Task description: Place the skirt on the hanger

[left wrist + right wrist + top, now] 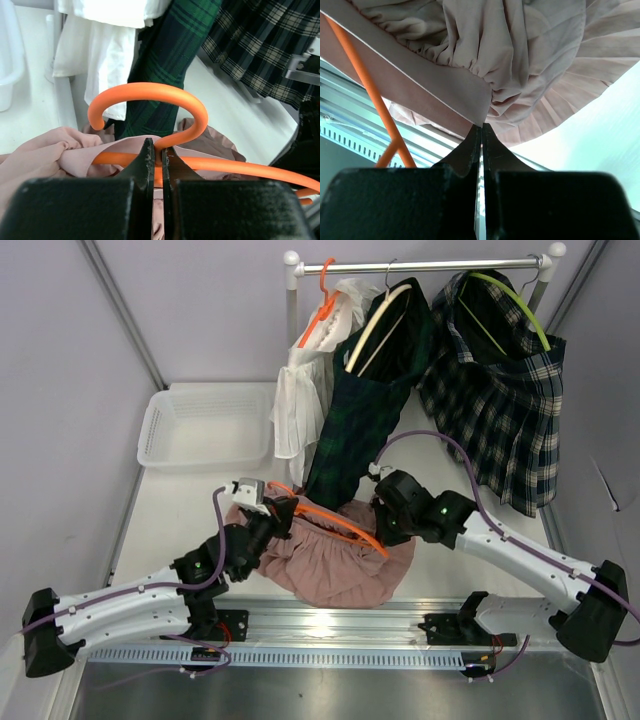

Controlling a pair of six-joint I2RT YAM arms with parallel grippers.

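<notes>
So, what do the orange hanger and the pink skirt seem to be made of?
The orange hanger looks like smooth plastic or a coated wire: even colour, soft matte sheen, round section. The pink skirt looks like thin woven cloth, matte, with fine pleats and a gathered waistband; the fibre cannot be told.

The skirt (530, 75) runs off the right wrist view's top edge. The hanger (150, 91) runs off the left wrist view's right edge, its far end unseen.
</notes>
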